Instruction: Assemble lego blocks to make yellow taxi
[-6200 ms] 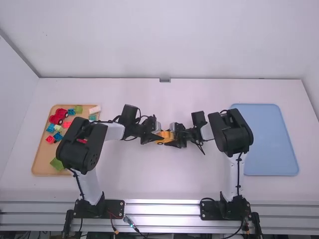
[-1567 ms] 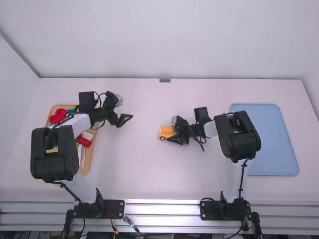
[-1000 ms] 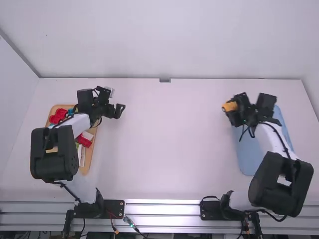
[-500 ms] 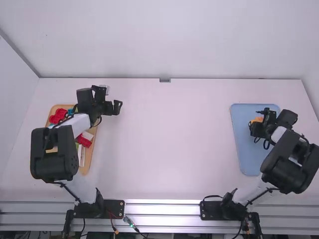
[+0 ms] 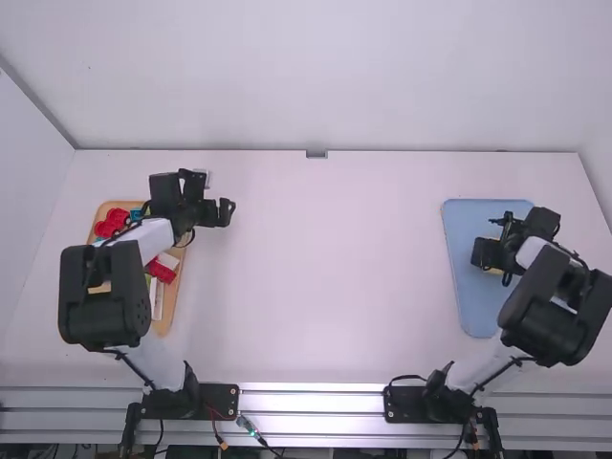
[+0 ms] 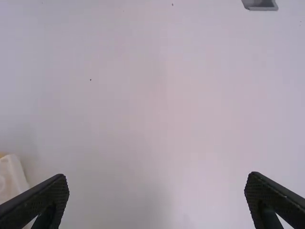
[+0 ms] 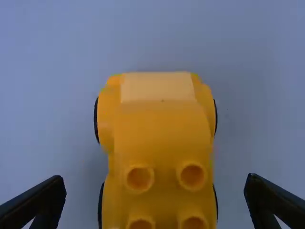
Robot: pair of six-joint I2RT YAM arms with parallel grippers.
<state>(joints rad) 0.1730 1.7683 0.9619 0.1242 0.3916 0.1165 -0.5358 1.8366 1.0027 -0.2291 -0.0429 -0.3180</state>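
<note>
In the high view my left gripper [image 5: 226,212] hangs over the table, to the right of the wooden tray, and my right gripper [image 5: 486,254] is over the blue tray [image 5: 469,311]. The yellow car [image 5: 495,271] is partly covered by the right gripper there. The right wrist view shows the car [image 7: 164,138] from above on a bluish surface, studs showing at its rear, with my right gripper [image 7: 155,198] open and a gap on either side of it. My left gripper [image 6: 157,198] stands open, nothing between its fingers.
The wooden tray [image 5: 167,313] at the left holds a red piece [image 5: 113,222] and several loose blocks, partly under the left arm. A pale block [image 6: 10,176] lies near one left finger. A small grey fitting [image 5: 316,154] sits at the table's back edge.
The right arm has carried the yellow car from mid-table to the blue tray and its gripper has opened around it. My left gripper has withdrawn from mid-table toward the wooden tray.
</note>
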